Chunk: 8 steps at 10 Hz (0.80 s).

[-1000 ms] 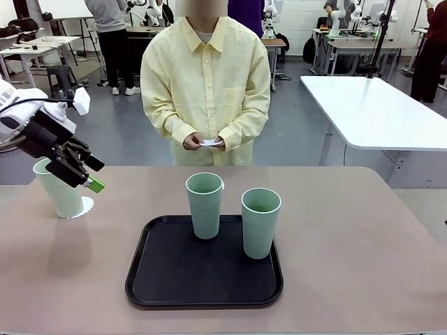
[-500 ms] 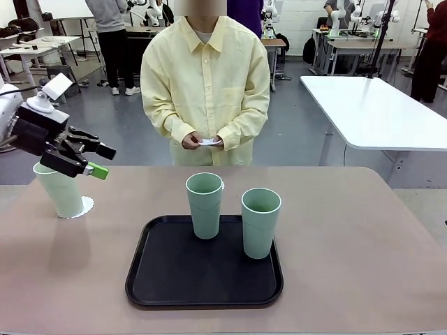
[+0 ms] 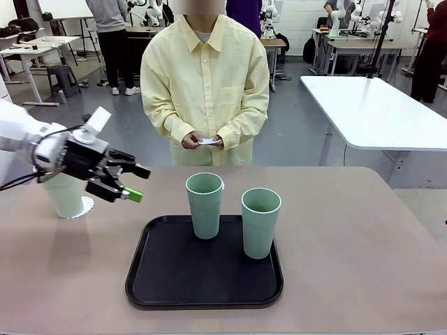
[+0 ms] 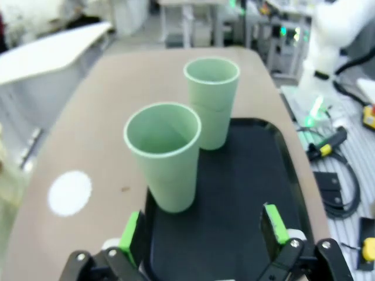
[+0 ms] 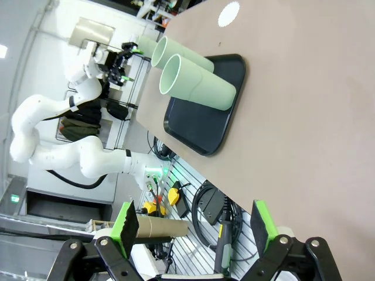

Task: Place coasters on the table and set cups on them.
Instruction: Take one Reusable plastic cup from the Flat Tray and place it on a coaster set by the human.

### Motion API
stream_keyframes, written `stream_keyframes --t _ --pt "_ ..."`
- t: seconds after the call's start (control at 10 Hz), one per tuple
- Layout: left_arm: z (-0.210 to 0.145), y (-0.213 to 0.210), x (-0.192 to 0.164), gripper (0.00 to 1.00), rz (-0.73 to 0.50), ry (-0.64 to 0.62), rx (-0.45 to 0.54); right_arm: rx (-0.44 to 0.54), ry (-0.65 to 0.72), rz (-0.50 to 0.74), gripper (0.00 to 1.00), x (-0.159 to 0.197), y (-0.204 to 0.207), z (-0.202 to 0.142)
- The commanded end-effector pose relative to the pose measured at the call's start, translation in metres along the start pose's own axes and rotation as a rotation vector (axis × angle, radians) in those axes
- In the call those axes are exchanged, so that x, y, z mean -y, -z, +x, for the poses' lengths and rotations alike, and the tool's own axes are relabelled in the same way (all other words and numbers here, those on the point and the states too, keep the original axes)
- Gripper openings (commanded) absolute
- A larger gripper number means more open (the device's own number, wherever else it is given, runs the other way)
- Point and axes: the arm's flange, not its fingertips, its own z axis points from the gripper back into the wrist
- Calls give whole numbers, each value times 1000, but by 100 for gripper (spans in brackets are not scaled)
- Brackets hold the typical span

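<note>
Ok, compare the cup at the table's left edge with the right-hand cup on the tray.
The left cup stands on a white coaster on the bare table; the right-hand cup stands straight on the black tray. The left cup is partly hidden behind the left arm; the right-hand cup shows whole. The left cup stands alone; the right-hand cup has another cup beside it. Both are upright, pale green and tapered.

White jointed left arm (image 3: pixel 21 132), black left tool (image 3: pixel 138 183) with green pads (image 3: pixel 133 195), person (image 3: pixel 204 84) in pale yellow collared shirt (image 3: pixel 230 105)
</note>
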Motion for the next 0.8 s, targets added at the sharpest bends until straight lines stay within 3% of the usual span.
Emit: stream_keyframes --t 0.0,0.5,0.7 --pt "6 13 -22 100 17 82 0 5 0 11 100 0 0 0" --pt "-8 34 -53 100 7 -23 118 5 0 11 100 0 0 0" --pt "-3 29 -50 100 3 -25 63 5 0 11 100 0 0 0"
